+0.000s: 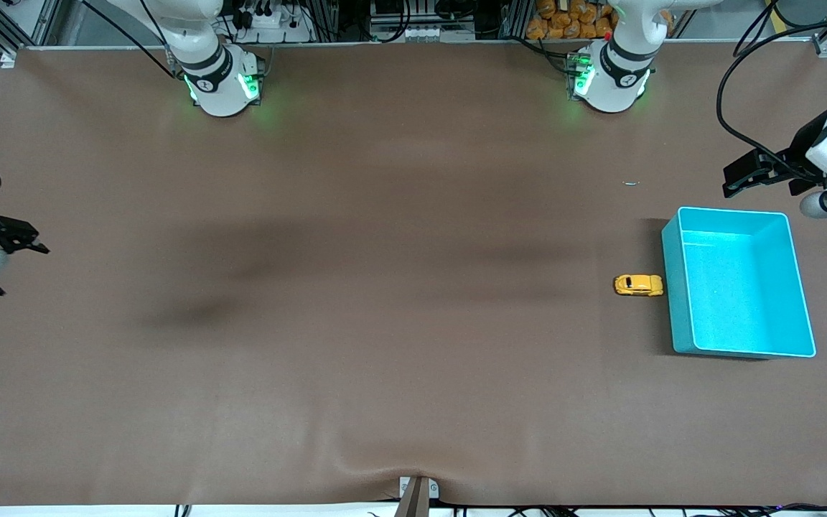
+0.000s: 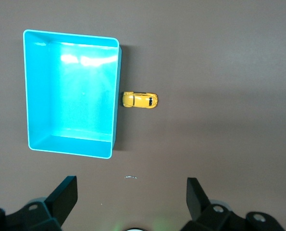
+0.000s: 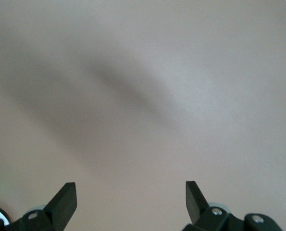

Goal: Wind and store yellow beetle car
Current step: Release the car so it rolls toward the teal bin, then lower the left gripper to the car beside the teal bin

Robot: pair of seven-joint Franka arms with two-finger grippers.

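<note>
The yellow beetle car (image 1: 638, 285) stands on the brown table right beside the outer wall of the turquoise bin (image 1: 675, 301), on the bin's side toward the right arm's end; I cannot tell if they touch. The bin holds nothing. My left gripper (image 1: 728, 181) is open and empty, up over bare table near the bin's rim at the left arm's end. In the left wrist view the car (image 2: 140, 100) and the bin (image 2: 117, 86) lie well ahead of the left gripper (image 2: 131, 192). My right gripper (image 1: 22, 270) is open and empty over bare table (image 3: 130, 195) at the right arm's end.
A small pale fleck (image 1: 632, 183) lies on the table between the left arm's base (image 1: 611, 79) and the bin; it also shows in the left wrist view (image 2: 130, 177). The right arm's base (image 1: 221, 82) stands at the table's back edge. A brown mat covers the table.
</note>
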